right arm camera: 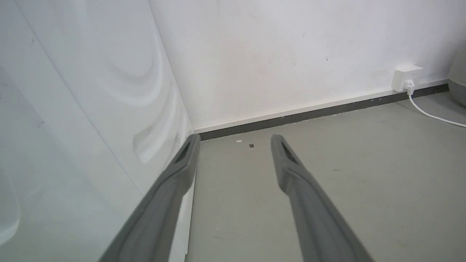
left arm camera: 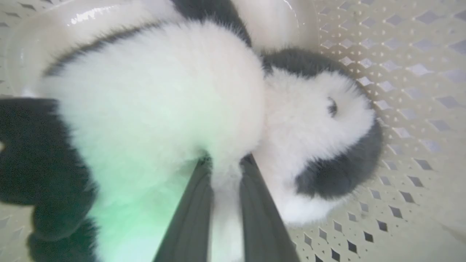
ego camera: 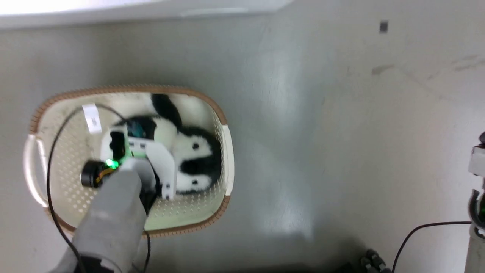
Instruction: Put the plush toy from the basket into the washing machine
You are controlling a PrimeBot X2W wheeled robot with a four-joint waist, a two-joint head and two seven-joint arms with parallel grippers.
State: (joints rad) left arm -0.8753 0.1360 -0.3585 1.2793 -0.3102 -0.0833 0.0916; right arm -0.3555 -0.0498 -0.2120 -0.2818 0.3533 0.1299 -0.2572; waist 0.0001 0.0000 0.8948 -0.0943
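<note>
Plush toy (ego camera: 189, 151), a fluffy black-and-white stuffed animal with small black bead eyes, lies on its side on the bottom of the cream oval perforated plastic basket (ego camera: 125, 90) with the brown woven-look rim. Its head is toward the right-hand handle in our head view, and one black limb reaches up to the far wall. The basket stands on the grey floor (ego camera: 303, 151). A white label tag (ego camera: 92, 118) shows on our left arm's cable near the basket's left end.

Our pale grey left forearm (ego camera: 113, 212) reaches down into the basket from the lower left, a green light (ego camera: 111, 163) glowing at the wrist and a thin black cable (ego camera: 53, 151) looping over the basket's left side.

From the left wrist we see the left pincer (left arm camera: 225, 162) drawn close together on the plush toy (left arm camera: 164, 102). A ridge of white fur is squeezed between the two dark fingers, at the body just beside the head. The perforated wall of the basket (left arm camera: 418, 72) curves round behind.

Our right pincer (right arm camera: 236, 140) is spread wide and holds nothing. It points at the floor beside the white embossed side panel of the washing machine (right arm camera: 91, 109), with a white wall (right arm camera: 291, 54), a dark skirting strip (right arm camera: 309, 114) and a white wall socket (right arm camera: 406, 77) beyond.
</note>
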